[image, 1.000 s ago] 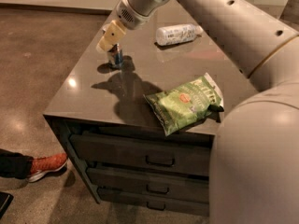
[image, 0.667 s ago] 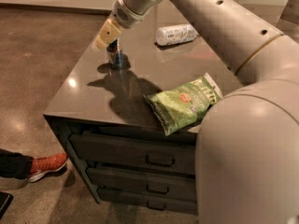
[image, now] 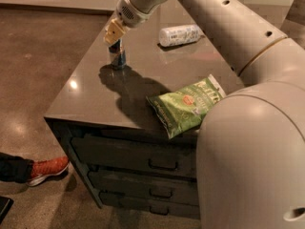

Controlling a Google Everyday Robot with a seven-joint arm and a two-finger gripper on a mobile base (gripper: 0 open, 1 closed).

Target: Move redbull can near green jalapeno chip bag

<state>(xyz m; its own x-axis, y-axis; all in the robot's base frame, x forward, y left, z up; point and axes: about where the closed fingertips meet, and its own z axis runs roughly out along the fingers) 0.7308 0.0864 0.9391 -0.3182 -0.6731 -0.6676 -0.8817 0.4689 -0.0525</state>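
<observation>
The redbull can [image: 117,57] stands upright on the far left part of the dark table top [image: 95,97]. My gripper [image: 113,32] is right at the can's top and hides its upper end. The green jalapeno chip bag [image: 183,105] lies flat near the table's front right edge, well apart from the can. My arm's large segment [image: 252,156] covers the bag's right side.
A white plastic bottle [image: 180,35] lies on its side at the back of the table. Drawers [image: 152,163] fill the table's front. A person's red shoe [image: 45,170] rests on the floor at the lower left.
The gripper stays at the can's top, and the can has barely shifted. The arm's large segment has swung further into view on the right.
</observation>
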